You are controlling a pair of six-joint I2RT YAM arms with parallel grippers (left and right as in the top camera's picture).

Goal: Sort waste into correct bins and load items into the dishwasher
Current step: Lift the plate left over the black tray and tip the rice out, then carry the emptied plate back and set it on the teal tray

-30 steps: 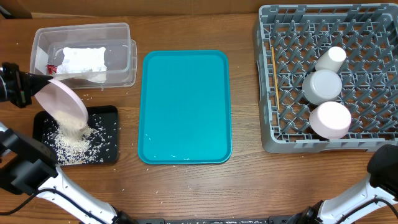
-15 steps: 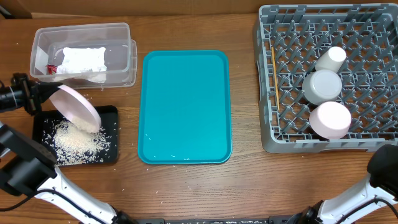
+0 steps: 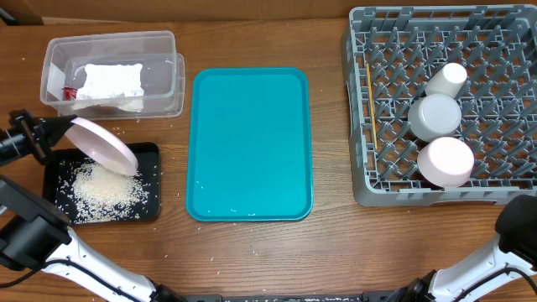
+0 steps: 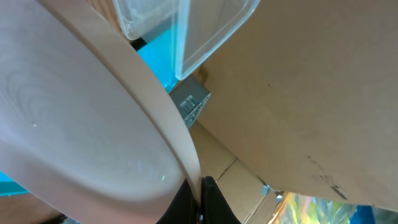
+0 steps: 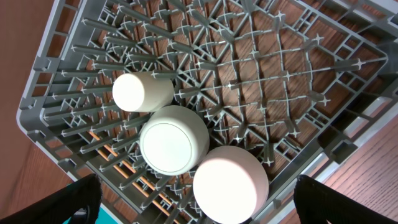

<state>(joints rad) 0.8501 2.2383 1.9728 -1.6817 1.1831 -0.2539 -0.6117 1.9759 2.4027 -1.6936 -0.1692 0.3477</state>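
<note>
Our left gripper (image 3: 49, 136) clamps the round pale pink plate (image 3: 102, 144), tilted just ahead of it over the shallow black tray (image 3: 149, 153) of white rice grains (image 3: 105, 189). The crumpled white napkin (image 3: 113, 80) is binned and the round bowls (image 3: 435, 116) racked; we judge only the plate remains.

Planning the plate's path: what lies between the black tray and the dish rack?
The teal tray, flanked by tabletop, shown in the overhead view.
</note>
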